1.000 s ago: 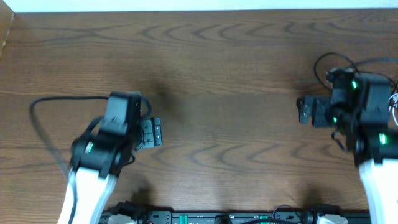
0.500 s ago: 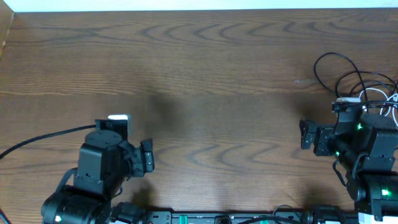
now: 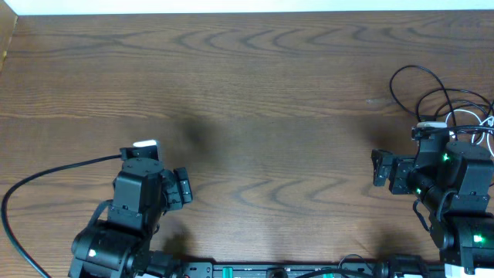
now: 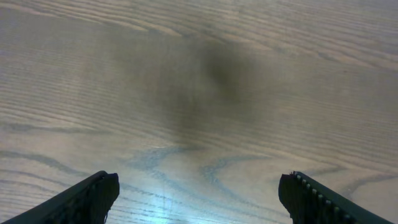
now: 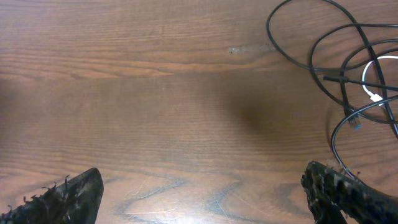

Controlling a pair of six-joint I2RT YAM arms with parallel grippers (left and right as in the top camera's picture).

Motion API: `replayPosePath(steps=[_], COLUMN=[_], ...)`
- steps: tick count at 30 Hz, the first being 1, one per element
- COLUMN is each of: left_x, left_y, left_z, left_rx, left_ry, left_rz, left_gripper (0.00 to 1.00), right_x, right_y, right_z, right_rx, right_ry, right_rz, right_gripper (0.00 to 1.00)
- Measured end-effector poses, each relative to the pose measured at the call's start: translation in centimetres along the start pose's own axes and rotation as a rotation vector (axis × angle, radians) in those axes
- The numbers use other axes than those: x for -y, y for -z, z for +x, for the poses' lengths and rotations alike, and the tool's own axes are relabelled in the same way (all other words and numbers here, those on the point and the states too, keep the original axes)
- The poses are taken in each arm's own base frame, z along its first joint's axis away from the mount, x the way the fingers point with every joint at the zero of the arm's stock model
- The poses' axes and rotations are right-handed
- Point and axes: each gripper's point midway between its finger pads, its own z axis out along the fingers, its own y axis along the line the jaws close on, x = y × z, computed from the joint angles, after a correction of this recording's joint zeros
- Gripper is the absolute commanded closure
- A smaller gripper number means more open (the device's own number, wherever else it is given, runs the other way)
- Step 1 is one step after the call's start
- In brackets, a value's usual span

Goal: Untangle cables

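My left gripper [image 4: 199, 186] is spread wide and empty over the bare table [image 3: 255, 69]. My right gripper [image 5: 202, 186] is spread and empty too. Risk: I pinch several strands at once and cinch the tangle. The cables [image 5: 348, 68] sit far right, thin black loops overlapping with a short white cable [image 5: 372, 94] among them.

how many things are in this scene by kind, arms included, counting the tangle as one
black robot arms: 2
tangled heap of thin black and white cords: 1
total: 3
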Motion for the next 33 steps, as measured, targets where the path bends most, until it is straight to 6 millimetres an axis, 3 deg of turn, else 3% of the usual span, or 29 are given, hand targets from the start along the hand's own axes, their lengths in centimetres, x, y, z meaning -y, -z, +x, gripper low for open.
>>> replayPosePath(steps=[24,33], left_x=[-0.1,-0.1], left_y=[-0.2,-0.2], left_z=[0.0,0.0], left_rx=[-0.006,-0.006], left_ry=[-0.001,-0.002], left_rz=[-0.009,-0.009], left_gripper=[0.12,0.12], right_x=[0.0,1.1], right_y=[0.0,0.4], right_z=[0.0,1.6], right_rx=[-0.001,-0.053], right_ry=[0.000,-0.005], right_rz=[0.001,0.065], right_gripper=[0.01,0.01])
